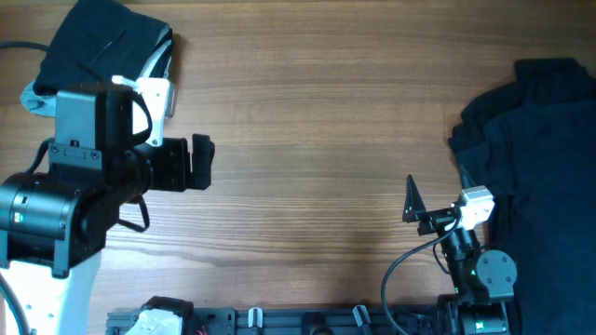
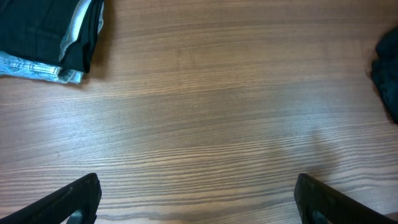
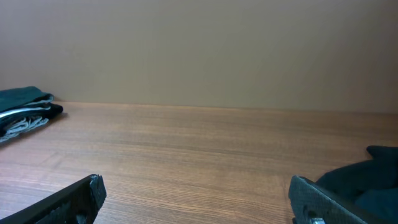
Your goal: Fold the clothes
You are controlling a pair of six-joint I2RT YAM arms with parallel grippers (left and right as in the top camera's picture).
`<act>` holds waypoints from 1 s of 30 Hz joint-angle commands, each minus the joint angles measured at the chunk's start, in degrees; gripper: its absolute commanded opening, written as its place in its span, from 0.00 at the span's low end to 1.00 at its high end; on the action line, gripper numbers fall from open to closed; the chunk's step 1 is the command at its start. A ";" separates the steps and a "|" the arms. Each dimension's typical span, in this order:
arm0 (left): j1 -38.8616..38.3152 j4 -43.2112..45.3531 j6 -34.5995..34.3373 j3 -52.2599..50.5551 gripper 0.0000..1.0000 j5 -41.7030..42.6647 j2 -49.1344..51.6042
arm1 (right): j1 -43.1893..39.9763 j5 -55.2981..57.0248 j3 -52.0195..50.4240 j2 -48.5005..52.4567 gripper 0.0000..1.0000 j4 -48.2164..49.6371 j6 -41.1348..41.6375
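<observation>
Progress: folded stack [image 1: 102,42] lies behind left end effector [image 2: 198,193]. Crumpled dark garment [image 1: 531,121] beside right end effector [image 3: 196,190] judged not yet folded. Both end effectors spread, empty.

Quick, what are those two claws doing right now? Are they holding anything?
Left gripper: open, holding nothing.
Right gripper: open, holding nothing.
</observation>
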 commanded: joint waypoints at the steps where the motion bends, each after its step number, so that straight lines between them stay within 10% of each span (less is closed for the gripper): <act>1: -0.35 0.17 -0.70 -0.04 1.00 -0.42 -1.79 | -0.35 -1.09 -0.26 -0.37 1.00 0.33 -0.72; 6: 3.63 18.47 -0.70 -11.34 1.00 0.76 -15.17 | -0.35 -1.11 -0.26 -0.37 1.00 0.33 -0.72; 21: 4.85 81.48 -0.81 -88.89 1.00 0.76 -64.87 | -0.35 -1.09 -0.26 -0.37 1.00 0.33 -0.72; 30: 4.83 77.33 -0.76 -94.97 1.00 0.76 -67.34 | -0.35 -1.11 -0.26 -0.37 1.00 0.33 -0.70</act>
